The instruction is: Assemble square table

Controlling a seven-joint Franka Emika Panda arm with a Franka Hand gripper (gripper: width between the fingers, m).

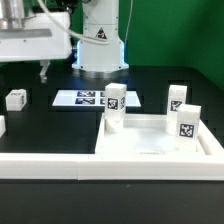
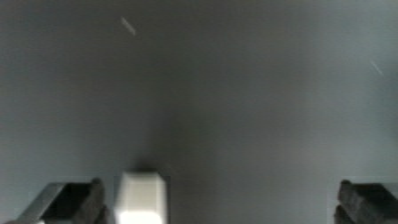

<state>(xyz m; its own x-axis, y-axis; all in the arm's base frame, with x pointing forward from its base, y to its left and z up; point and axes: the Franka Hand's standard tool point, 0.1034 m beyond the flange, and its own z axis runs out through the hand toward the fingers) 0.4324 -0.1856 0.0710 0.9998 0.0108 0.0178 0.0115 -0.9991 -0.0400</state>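
Observation:
The white square table slab (image 1: 150,145) lies at the exterior view's lower right. Three tagged white leg posts stand upright on it: one at its far left corner (image 1: 114,103), one at the far right (image 1: 177,97) and one nearer on the right (image 1: 187,121). A loose leg post (image 1: 15,98) sits on the black table at the left. My gripper (image 1: 44,74) hangs open above the table, up and to the right of that post. In the wrist view my gripper (image 2: 219,205) is open, and a white piece (image 2: 143,196) shows between the fingers, close to one finger (image 2: 71,202).
The marker board (image 1: 85,98) lies flat on the table between my gripper and the slab. A long white rail (image 1: 50,165) runs along the front edge. Another white piece (image 1: 2,125) shows at the far left edge. The robot base (image 1: 100,40) stands at the back.

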